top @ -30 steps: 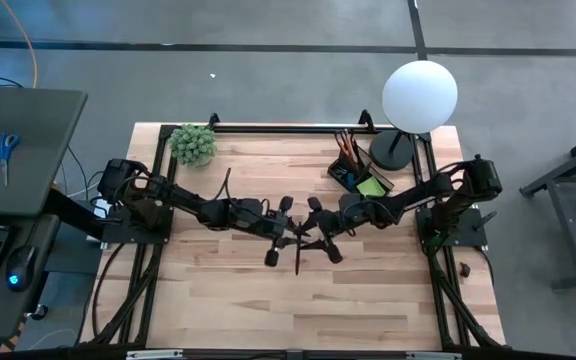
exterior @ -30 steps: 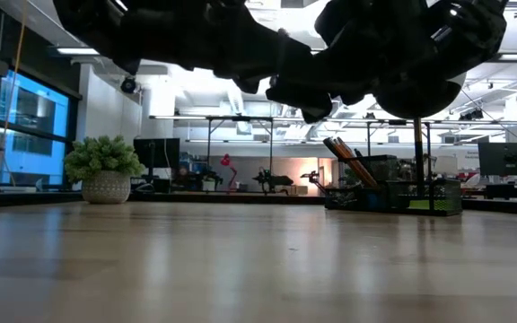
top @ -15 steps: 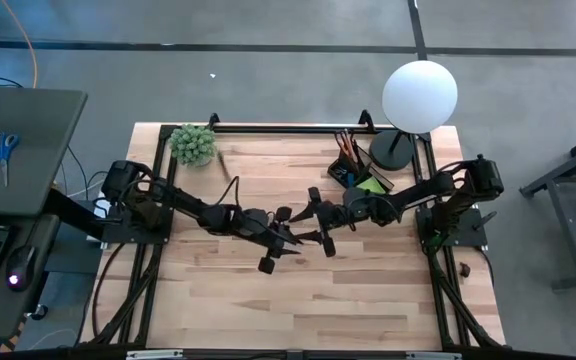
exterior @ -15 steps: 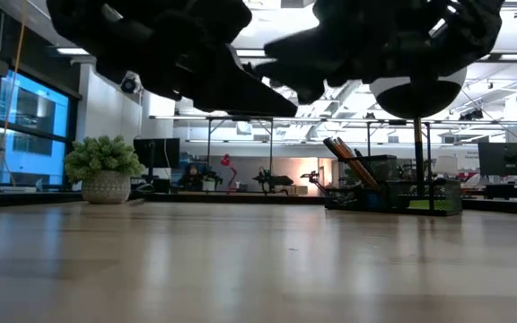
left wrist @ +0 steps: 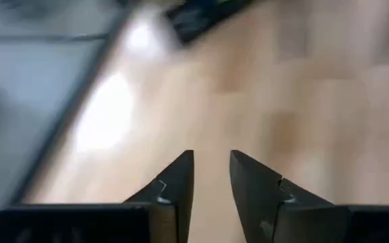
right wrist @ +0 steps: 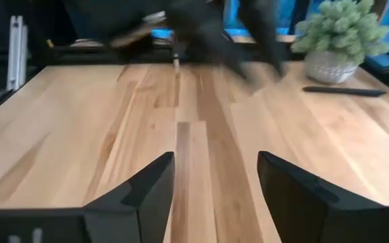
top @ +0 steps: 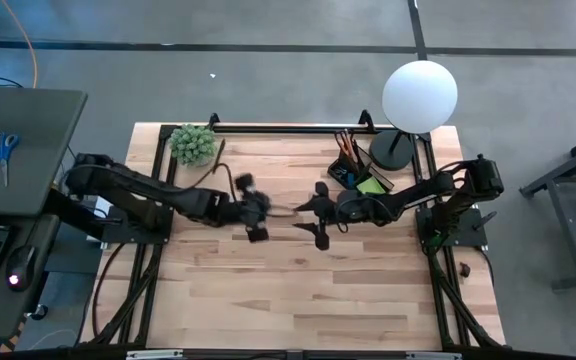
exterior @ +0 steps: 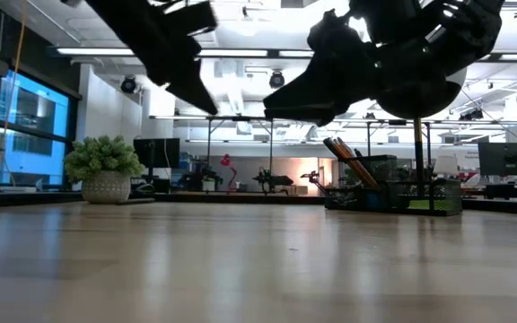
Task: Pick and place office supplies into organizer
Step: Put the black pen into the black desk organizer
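The black organizer (top: 352,166) stands at the table's far right by the lamp base, with pencils upright in it and a lime-green sticky-note pad (top: 371,186) at its near side. It also shows in the low view (exterior: 393,193). A black pen (right wrist: 343,89) lies flat on the table beside the plant pot. My left gripper (left wrist: 211,177) hovers left of the table's middle (top: 258,208), blurred, its fingers a little apart with nothing between them. My right gripper (right wrist: 215,177) hovers just right of it (top: 313,214), open and empty, pointing toward the table's left edge.
A small potted plant (top: 193,143) stands at the far left corner. A white globe lamp (top: 419,96) on a black base stands at the far right. Bare wood lies under both grippers (exterior: 258,260) and toward the near edge.
My left gripper has drawn back from the middle toward the table's left and far edges and tipped up from pointing steeply down. My right gripper has stayed in place and swung to point more squarely toward the table's left edge.
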